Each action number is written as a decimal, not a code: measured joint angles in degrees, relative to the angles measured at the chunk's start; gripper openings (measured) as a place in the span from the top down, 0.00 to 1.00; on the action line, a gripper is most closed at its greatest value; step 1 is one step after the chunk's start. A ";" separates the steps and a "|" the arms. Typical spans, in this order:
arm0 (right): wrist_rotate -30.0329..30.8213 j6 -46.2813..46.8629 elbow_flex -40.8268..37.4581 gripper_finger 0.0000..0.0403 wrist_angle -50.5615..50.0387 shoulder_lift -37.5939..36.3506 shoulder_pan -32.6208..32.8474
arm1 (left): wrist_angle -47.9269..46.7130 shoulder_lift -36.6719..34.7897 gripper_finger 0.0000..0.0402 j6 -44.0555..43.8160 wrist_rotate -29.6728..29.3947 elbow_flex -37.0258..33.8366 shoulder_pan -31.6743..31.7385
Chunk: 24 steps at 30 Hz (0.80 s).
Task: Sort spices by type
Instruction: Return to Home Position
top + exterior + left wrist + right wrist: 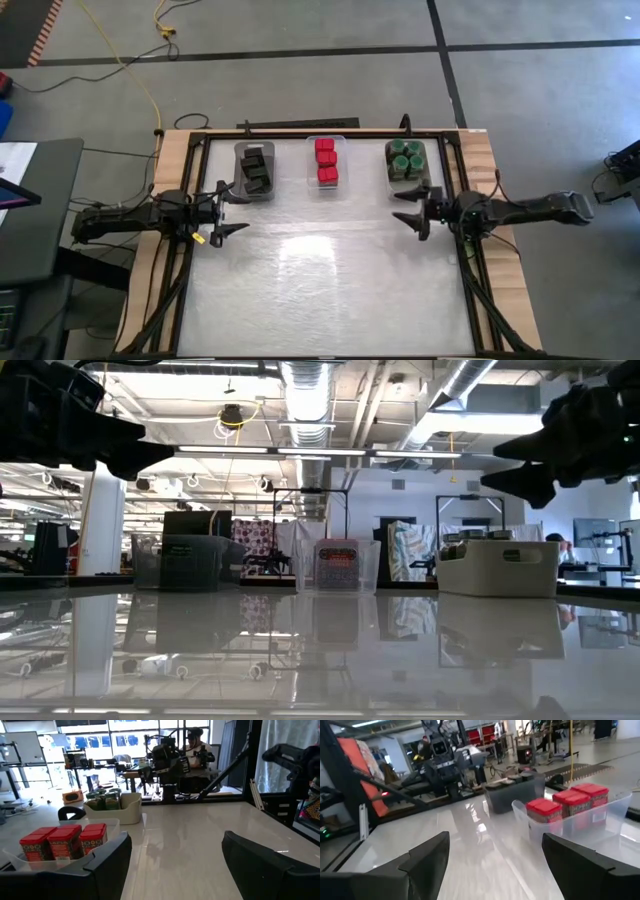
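Observation:
The spices stand in three bins along the table's far side. Black boxes fill a grey bin (255, 170), red boxes (326, 163) a clear bin (580, 822), and green-lidded jars (407, 158) a white bin (498, 567). My left gripper (235, 210) hovers open near the table's left edge, level, with nothing between its fingers (107, 862). My right gripper (410, 208) hovers open near the right edge, facing the left one, also holding nothing (495, 845). Both are above the tabletop and nearer than the bins.
The glossy white tabletop (330, 290) stretches between and in front of the grippers. A black frame rail (325, 130) runs behind the bins. A dark desk with a screen (25, 200) stands left of the table, and cables (140, 70) lie on the floor beyond.

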 joint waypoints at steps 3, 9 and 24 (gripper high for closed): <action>-1.12 -0.06 0.00 0.14 -7.02 -7.70 -0.02 | 0.00 0.00 0.26 0.00 0.00 0.00 0.00; -2.18 -4.32 0.11 0.14 -9.49 -15.42 -0.96 | -0.02 -0.09 0.26 0.02 -0.06 0.00 -0.02; -7.57 -5.96 0.22 0.14 -12.34 -15.50 -1.94 | -0.13 0.24 0.26 0.02 -1.07 0.00 -0.02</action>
